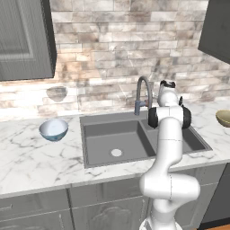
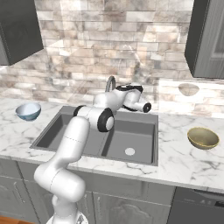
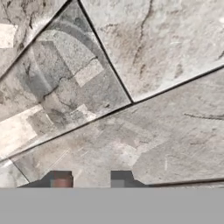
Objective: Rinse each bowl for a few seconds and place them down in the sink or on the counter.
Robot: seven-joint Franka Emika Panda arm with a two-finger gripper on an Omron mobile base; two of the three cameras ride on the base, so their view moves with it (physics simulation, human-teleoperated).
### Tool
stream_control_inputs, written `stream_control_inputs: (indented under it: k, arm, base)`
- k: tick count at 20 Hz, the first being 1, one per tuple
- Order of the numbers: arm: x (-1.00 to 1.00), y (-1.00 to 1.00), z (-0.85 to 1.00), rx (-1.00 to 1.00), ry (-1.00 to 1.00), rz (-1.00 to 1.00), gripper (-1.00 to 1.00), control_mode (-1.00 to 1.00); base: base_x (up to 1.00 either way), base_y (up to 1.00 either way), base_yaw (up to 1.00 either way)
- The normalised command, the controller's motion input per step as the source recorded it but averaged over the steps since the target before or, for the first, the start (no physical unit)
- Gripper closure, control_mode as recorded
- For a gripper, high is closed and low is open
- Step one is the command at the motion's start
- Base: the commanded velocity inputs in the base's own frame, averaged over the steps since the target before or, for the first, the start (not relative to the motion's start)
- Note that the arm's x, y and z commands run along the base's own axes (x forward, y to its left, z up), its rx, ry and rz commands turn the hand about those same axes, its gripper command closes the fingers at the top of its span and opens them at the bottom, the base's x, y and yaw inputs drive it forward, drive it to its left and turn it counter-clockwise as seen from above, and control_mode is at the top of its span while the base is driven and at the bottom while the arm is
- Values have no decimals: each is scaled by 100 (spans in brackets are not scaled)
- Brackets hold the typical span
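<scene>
The gripper [image 2: 148,106] is up by the faucet [image 1: 143,93], over the back edge of the sink [image 1: 99,134], pointed at the stone-tile backsplash [image 3: 157,48]. In the hand view its two dark fingertips [image 3: 61,178] stand a modest gap apart with only tile behind them and nothing between them. Whether they count as open or closed I cannot tell from these pictures; they grasp no bowl.

Both bowls sit on the marble counter [image 1: 27,157], well apart from the hand and on opposite sides of the sink. The pale blue bowl [image 1: 53,129] stands upright on the counter to the arm's left, near the left basin's rim but not touching it. The olive-tan bowl [image 2: 203,138] stands upright on the counter to the right of the sink, further from the basin. From where it is, the hand would have to swing down and sideways to reach either one.

As for handling, I judge both bowls to be small, rigid and light, probably ceramic or similar. The blue one looks glossy, so it is likely slippery, more so once wet. The curved wall gives no flat face to pinch from outside. The sensible hold is the rim: one finger inside, one outside, coming from above, squeezing firmly enough that the bowl does not swivel when it is carried under the spout.
</scene>
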Motion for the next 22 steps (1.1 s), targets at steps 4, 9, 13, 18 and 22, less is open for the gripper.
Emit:
stream_control_inputs:
  k: [4,9,13,18,22]
  arm:
    - [7,-46,-10,6,12,-4,100,-100]
    - [1,-46,-13,6,11,-3,100,-100]
    - [-17,-40,-23,5,9,-1,100,-100]
    - [-37,-34,-37,3,8,0,100,-100]
    - [-35,-33,-38,3,10,-1,100,-100]
  base:
    - [0,0,0]
    - [0,0,0]
    - [0,0,0]
    - [0,0,0]
    - [0,0,0]
